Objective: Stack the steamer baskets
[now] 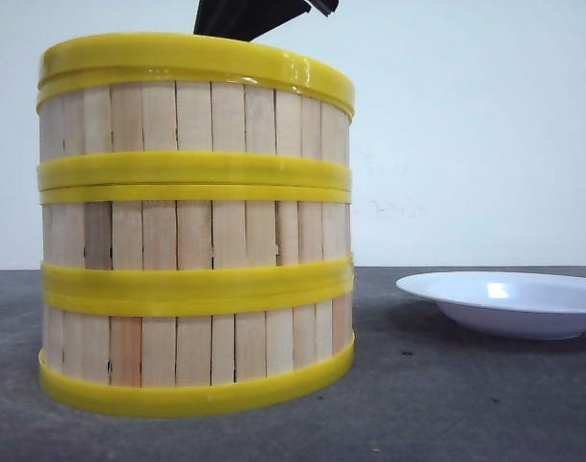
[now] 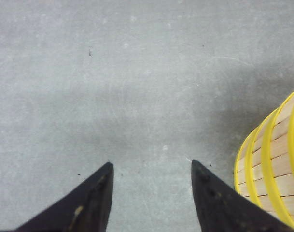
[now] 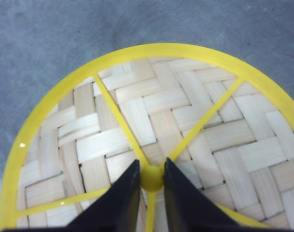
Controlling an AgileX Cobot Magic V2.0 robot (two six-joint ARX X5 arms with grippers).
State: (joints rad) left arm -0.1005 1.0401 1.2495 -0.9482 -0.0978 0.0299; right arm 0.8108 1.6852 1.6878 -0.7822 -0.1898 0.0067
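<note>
On table: unlabelled steamer baskets (image 1: 196, 226)

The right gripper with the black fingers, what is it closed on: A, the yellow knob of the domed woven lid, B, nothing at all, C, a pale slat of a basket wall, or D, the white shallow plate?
A: in the right wrist view the right gripper pinches the small yellow knob at the centre of the woven lid with the yellow rim.

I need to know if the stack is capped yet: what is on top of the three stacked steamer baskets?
The domed woven lid with its yellow rim tops the stacked wooden-slat steamer baskets; the right gripper pinches its yellow knob. The baskets' insides are hidden.
</note>
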